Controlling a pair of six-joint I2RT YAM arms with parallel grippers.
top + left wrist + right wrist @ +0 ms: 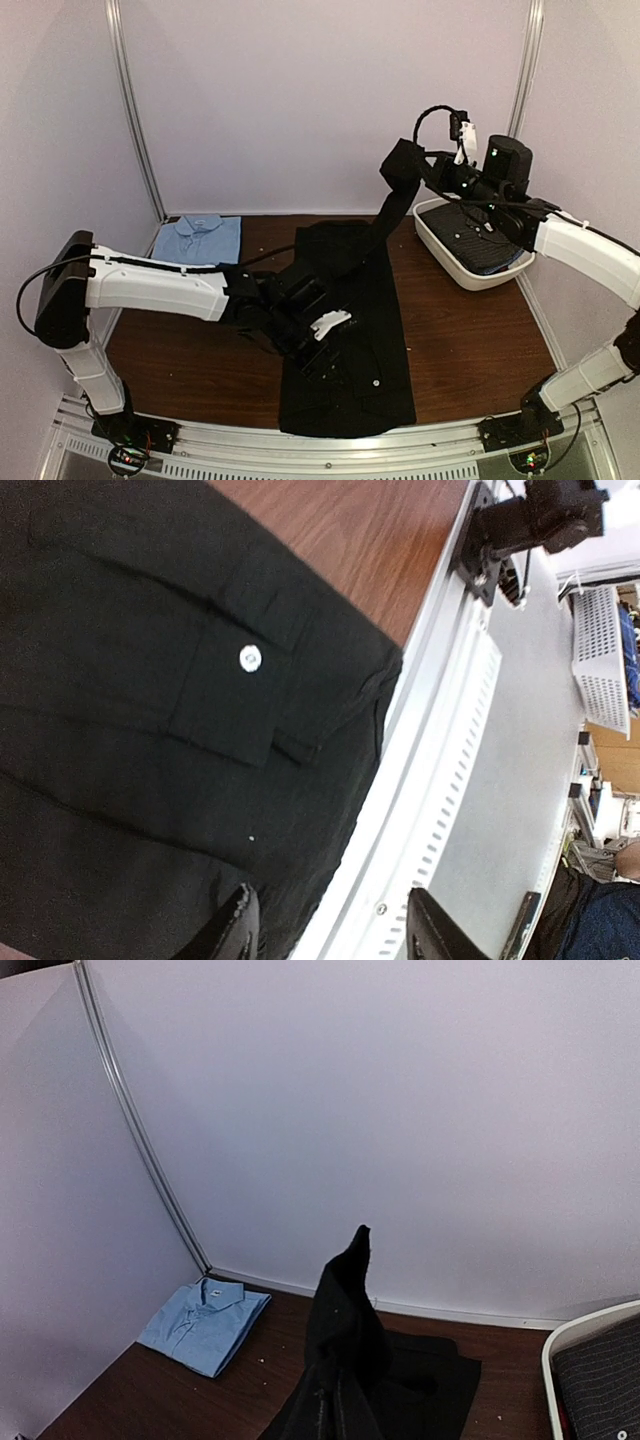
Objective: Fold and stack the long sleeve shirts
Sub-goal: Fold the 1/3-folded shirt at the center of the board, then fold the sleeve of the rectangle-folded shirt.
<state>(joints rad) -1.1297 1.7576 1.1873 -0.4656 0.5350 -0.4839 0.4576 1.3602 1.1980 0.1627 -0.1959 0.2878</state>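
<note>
Task status, as I read it from the remote station: partly done. One light blue shirt [200,240] lies folded, collar up, at the far left corner of the tabletop [470,350]; I count it as the base of the stack. The black shirt [345,380] is the item in work. It is spread lengthwise down the middle of the tabletop, with its hem at the near edge, and is not yet folded into a compact packet. More dark pale-dotted shirts [475,240] wait in the white tub [478,283] at the right, so I judge that most of the job is left: finish this fold, place the black shirt on the blue one, then process the contents of the tub. Right hand [400,178]: raised well above the tabletop and clenched on one sleeve [340,1350] of the black shirt. The sleeve hangs slack from the hand down to the shirt body. The right wrist view shows the cloth rising in front of the lens, and the fingers themselves. Left hand [335,935]: released, low over the near part of the black shirt. Its two fingers [232,930] stand apart with no cloth pinched between them. A buttoned cuff with a pale button [250,658] lies flat just ahead of it, close to the aluminium rail [470,730].
</note>
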